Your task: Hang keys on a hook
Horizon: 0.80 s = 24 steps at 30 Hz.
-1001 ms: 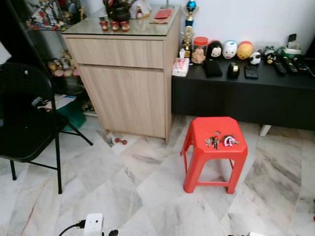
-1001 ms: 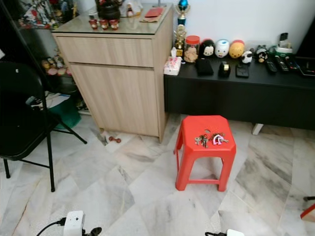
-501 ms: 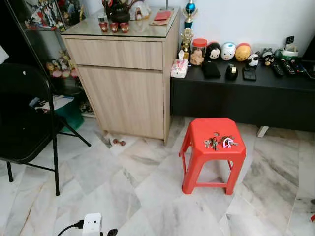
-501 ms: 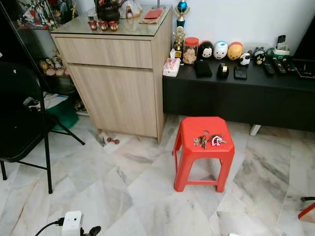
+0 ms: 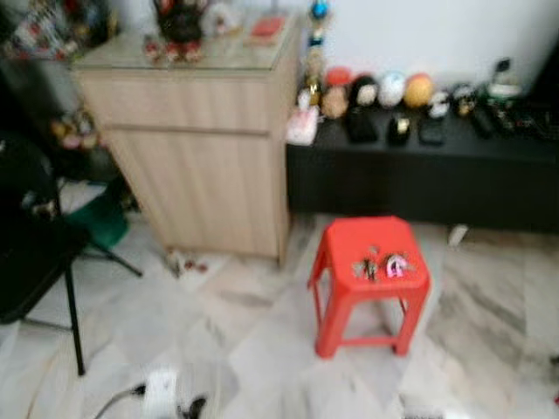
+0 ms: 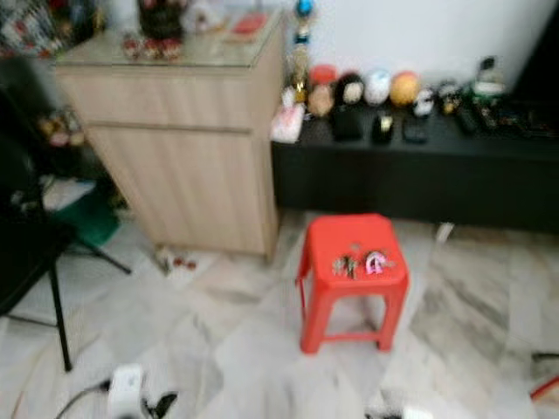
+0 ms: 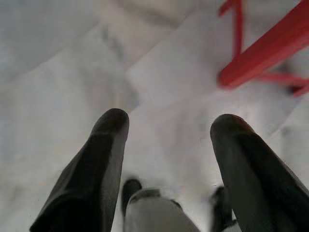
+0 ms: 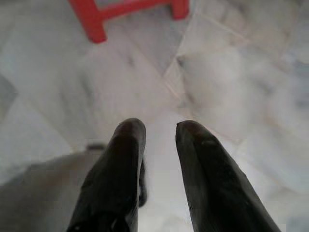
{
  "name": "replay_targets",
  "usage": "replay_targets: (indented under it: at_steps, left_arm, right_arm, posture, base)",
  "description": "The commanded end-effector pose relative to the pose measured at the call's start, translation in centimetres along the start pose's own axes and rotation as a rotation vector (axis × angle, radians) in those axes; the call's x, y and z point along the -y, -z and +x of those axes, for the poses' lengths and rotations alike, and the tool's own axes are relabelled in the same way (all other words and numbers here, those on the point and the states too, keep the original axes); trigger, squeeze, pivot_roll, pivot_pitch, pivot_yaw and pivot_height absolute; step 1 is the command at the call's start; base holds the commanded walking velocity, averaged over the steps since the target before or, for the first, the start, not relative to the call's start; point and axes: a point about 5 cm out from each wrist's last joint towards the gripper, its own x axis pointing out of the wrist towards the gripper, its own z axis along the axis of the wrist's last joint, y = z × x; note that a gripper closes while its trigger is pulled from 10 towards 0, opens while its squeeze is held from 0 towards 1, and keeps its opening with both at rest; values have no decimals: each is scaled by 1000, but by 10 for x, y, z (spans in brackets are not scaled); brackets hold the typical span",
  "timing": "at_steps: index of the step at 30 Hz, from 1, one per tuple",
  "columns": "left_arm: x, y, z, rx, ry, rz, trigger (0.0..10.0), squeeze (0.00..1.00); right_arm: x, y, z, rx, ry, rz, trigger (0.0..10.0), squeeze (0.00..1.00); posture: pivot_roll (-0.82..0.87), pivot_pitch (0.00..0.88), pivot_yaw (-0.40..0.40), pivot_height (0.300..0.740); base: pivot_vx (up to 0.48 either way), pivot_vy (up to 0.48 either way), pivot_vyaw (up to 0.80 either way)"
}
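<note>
A bunch of keys [image 5: 377, 265] with a pink tag lies on top of a red plastic stool [image 5: 348, 241] standing on the marble floor ahead of me, slightly to the right. The head views are blurred. My left gripper [image 7: 170, 121] hangs low over the floor with its fingers wide apart and nothing between them; a red stool leg [image 7: 260, 53] shows beyond it. My right gripper [image 8: 160, 127] also hangs over the floor, fingers apart and empty, with the stool's feet [image 8: 96, 19] farther off.
A wooden cabinet [image 5: 201, 148] stands at the back left. A low black bench [image 5: 437, 170] with figurines and remotes runs behind the stool. A black folding chair [image 5: 35, 253] is at the left. A white part of my left arm with a cable shows above the floor near me.
The whole picture has shifted a little and gone blurred, so the camera is moving. The keys and stool stay where they were.
</note>
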Motion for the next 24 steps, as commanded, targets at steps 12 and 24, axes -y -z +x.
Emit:
replay_targets:
  at_steps: [12, 24]
  left_arm:
    - [-22, 17, -10, -60, -61, 2, 10000, 0]
    - [-20, 15, -8, -60, -58, 0, 10000, 0]
  right_arm:
    - [-16, -11, 7, 29, -40, 2, 10000, 0]
    - [-17, -13, 7, 44, -57, 7, 10000, 0]
  posture:
    - [101, 2, -5, 740]
    - [98, 23, -9, 740]
  base:
    - [335, 0, 0]
    - [333, 0, 0]
